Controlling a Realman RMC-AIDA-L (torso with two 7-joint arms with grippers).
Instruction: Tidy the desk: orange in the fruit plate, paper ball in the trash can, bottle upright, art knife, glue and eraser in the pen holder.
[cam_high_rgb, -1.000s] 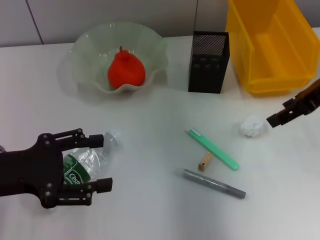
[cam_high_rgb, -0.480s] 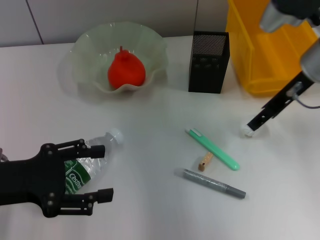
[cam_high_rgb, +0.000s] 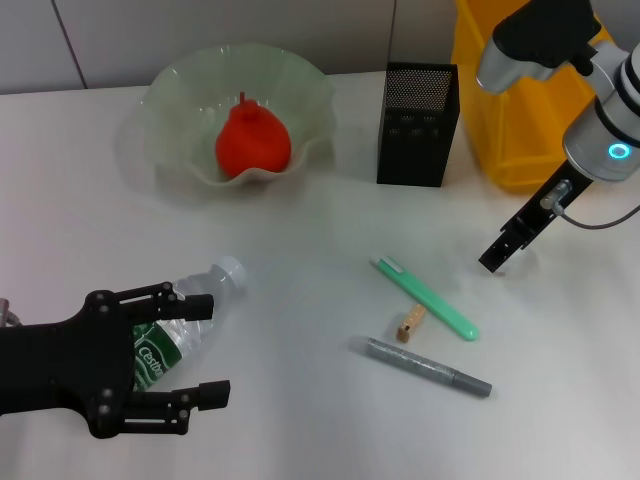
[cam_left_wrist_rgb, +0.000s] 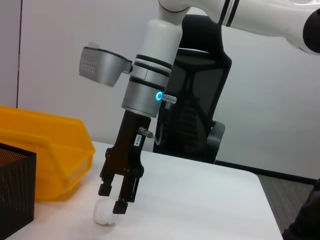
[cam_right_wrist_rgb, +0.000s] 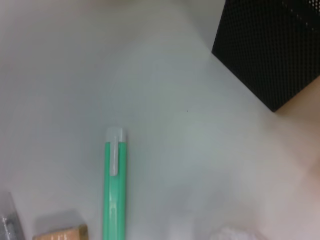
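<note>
We see the orange (cam_high_rgb: 253, 139) in the fruit plate (cam_high_rgb: 180, 90), the pen holder (cam_high_rgb: 418, 124) right of it, the trash can (cam_high_rgb: 530, 120) farther right, the eraser (cam_high_rgb: 409, 324) in front.

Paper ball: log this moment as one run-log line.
right pincer: open, astride paper ball on desk | left pincer: open above lying bottle | orange: in fruit plate

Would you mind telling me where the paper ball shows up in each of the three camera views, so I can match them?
Head view: the paper ball is hidden behind the right gripper, right of the mint-green stick.
Left wrist view: paper ball on the table, at the right gripper's tips.
Right wrist view: a white sliver at the picture's bottom edge.
Shared landmark: the pen holder, seen in all three.
</note>
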